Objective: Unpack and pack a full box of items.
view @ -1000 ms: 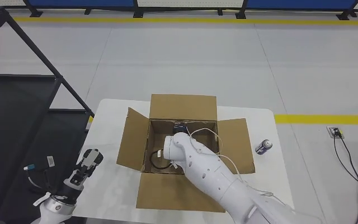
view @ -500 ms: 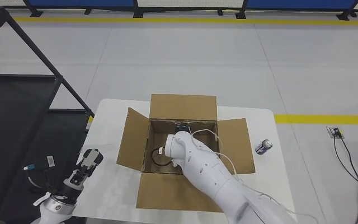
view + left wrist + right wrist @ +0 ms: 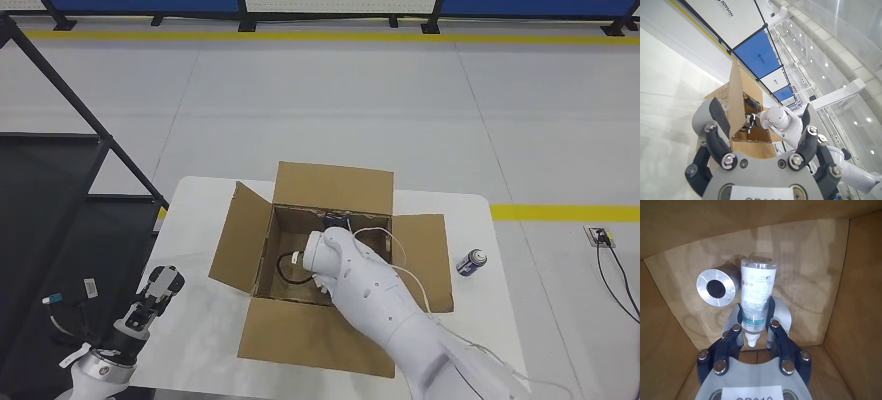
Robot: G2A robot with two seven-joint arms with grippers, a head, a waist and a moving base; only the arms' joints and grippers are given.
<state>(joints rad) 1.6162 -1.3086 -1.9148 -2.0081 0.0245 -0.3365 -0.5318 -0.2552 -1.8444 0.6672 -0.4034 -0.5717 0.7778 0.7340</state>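
Being held deep inside the cardboard box (image 3: 857, 294) is a white bottle (image 3: 757, 289). It is clamped near its nozzle end between the fingers (image 3: 773, 306) of the right gripper (image 3: 755, 308), which are closed snugly on its body. The step in hand is judged to be a lift-out for unpacking, though a setting-down cannot be ruled out from this alone. For a clean lift, the bottle should be drawn straight up, because a metal cylinder (image 3: 716, 288) sits just beside it and could be knocked by any sideways drift. The grip sits at one end, so the long free end may swing. The squeeze is best kept firm and the rise slow until the box walls and flaps are cleared. The bottle itself is slim and round, with a white label of fine print, a clear far end and a small white nozzle pointing back toward the wrist. Its glossy sheen suggests a smooth skin that could slip. Whether its far end touches the box floor cannot be told. The cylinder beside it is thick-walled, dull silver, with a dark bore facing upward. The box stands with all four flaps spread on the white surface (image 3: 440, 195), and a small can (image 3: 471, 262) is set well apart to one side. Off by the surface's edge the left gripper (image 3: 761, 111) hangs well away from the box, its fingers spread wide with nothing between them.
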